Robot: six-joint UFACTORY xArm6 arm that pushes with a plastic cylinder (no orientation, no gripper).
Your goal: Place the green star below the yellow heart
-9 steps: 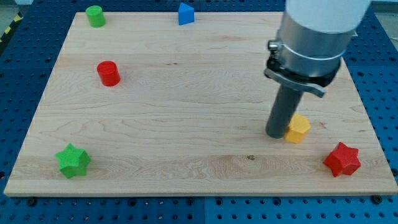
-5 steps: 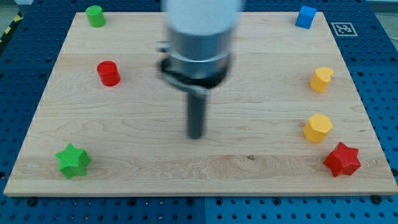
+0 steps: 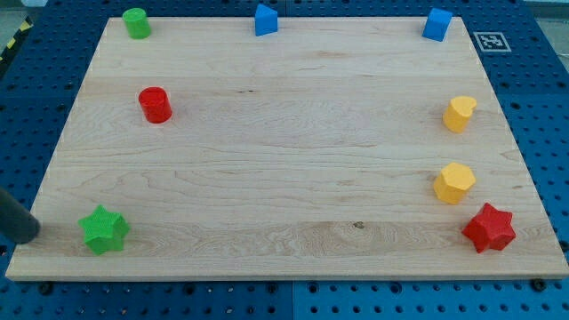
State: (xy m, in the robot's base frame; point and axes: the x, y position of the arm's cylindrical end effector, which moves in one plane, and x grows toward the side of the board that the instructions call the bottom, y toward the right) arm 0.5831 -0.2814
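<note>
The green star [image 3: 105, 229] lies near the board's bottom left corner. The yellow heart [image 3: 459, 113] sits near the view's right edge, at mid height. My tip [image 3: 29, 233] is at the far left, just left of the green star, with a small gap between them. Only the rod's lower end shows, coming in from the view's left edge.
A yellow hexagon [image 3: 454, 182] lies below the yellow heart, and a red star [image 3: 489, 228] below that. A red cylinder [image 3: 155, 104] is at the left. A green cylinder [image 3: 136, 22] and two blue blocks [image 3: 265, 19] [image 3: 436, 23] line the top edge.
My rod has swept from the right, by the yellow hexagon, across the middle to the far left beside the green star. The hexagon has shifted slightly right.
</note>
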